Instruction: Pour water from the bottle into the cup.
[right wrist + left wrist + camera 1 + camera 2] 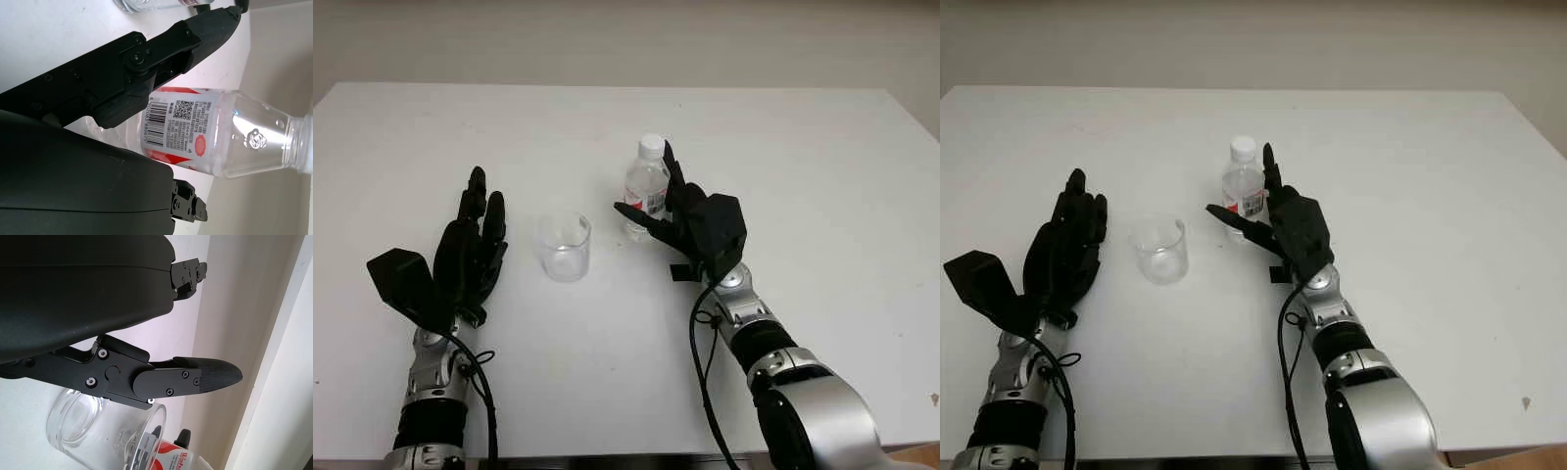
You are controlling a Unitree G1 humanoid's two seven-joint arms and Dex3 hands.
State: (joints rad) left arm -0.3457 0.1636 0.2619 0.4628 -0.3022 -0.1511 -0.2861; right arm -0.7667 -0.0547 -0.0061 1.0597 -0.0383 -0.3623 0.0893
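Now | right robot hand (680, 220) at frame centre, fingers apart around bottle (646, 186), unclamped, readying grasp | left robot hand (470, 245) open left of cup (564, 245), likely to steady it

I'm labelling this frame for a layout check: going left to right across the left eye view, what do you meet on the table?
Left hand, open, beside the cup → cup → bottle, upright with its cap on → right hand, open around the bottle.
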